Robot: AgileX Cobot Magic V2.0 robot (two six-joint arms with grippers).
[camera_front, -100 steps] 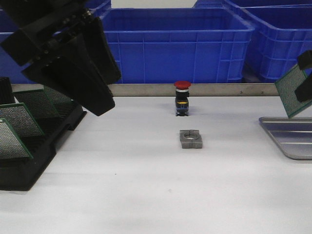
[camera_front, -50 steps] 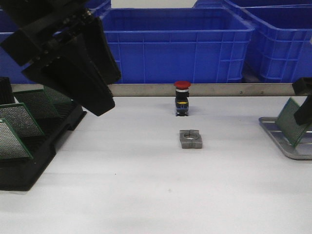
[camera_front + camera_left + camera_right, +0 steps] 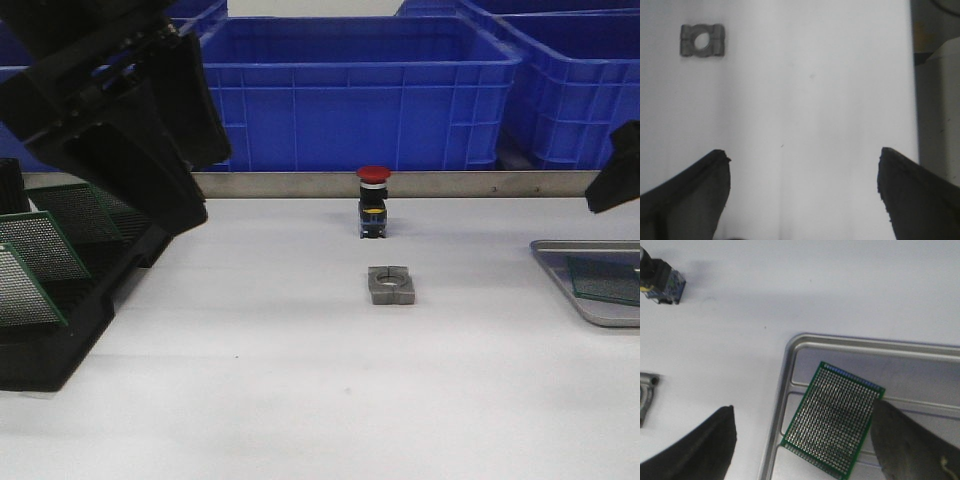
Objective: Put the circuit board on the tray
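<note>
A green perforated circuit board (image 3: 834, 419) lies flat in the silver-grey metal tray (image 3: 790, 360), near the tray's left rim. In the front view the board (image 3: 606, 281) rests in the tray (image 3: 555, 252) at the right edge of the table. My right gripper (image 3: 802, 432) is open above the board and touches nothing; only a dark part of it (image 3: 617, 172) shows in the front view. My left gripper (image 3: 802, 170) is open and empty above the bare white table; its arm (image 3: 110, 110) hangs at the upper left of the front view.
A black slotted rack (image 3: 60, 300) with several green boards stands at the left. A grey metal block with a hole (image 3: 391, 285) and a red-capped push button (image 3: 373, 202) sit mid-table. Blue plastic bins (image 3: 360, 90) line the back edge.
The right gripper lowered the tilted board onto the tray, let it go and rose. The board now lies flat in the tray. The left arm shifted slightly left.
</note>
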